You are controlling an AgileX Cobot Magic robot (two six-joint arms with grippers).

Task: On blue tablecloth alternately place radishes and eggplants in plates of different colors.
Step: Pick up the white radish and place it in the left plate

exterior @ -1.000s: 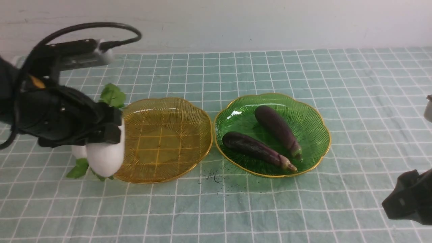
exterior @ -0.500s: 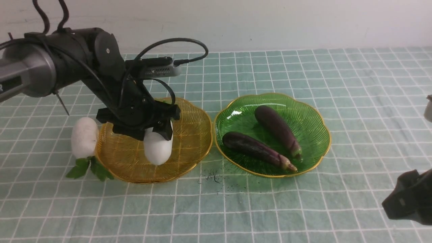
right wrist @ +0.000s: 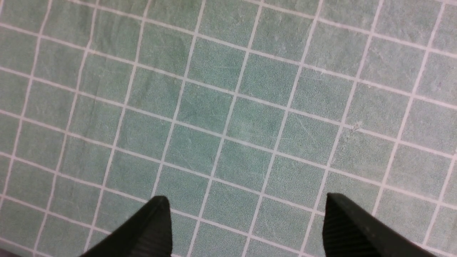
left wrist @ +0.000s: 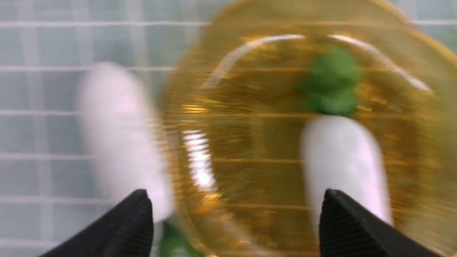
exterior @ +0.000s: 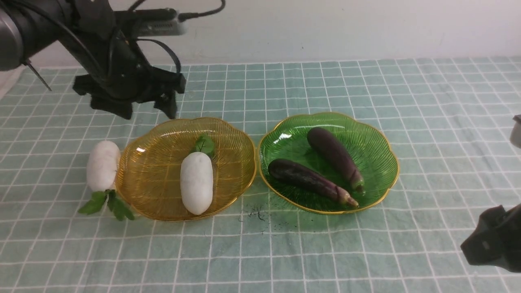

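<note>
One white radish (exterior: pixel 196 183) lies free in the amber plate (exterior: pixel 240 142), its green leaves pointing to the far side. The other radish (exterior: pixel 103 165) rests on the blue tablecloth (exterior: pixel 285 81), touching that plate's left rim. Two purple eggplants (exterior: pixel 336 156) (exterior: pixel 309 179) lie side by side in the green plate (exterior: pixel 374 142). My left gripper (exterior: pixel 146 110) hangs open and empty above the amber plate's far-left edge. The blurred left wrist view shows both radishes (left wrist: pixel 342 153) (left wrist: pixel 117 135) below its spread fingers (left wrist: pixel 135 221). My right gripper (right wrist: pixel 242 201) is open over bare cloth (right wrist: pixel 228 107).
Dark specks (exterior: pixel 256 212) lie on the cloth in front of the gap between the plates. A pale wall runs along the table's far edge. The right arm's dark body (exterior: pixel 492 244) sits low at the near right corner.
My left gripper carried a radish over the amber plate, opened and let it go there, then drew back to the far left. The right arm has not moved.
</note>
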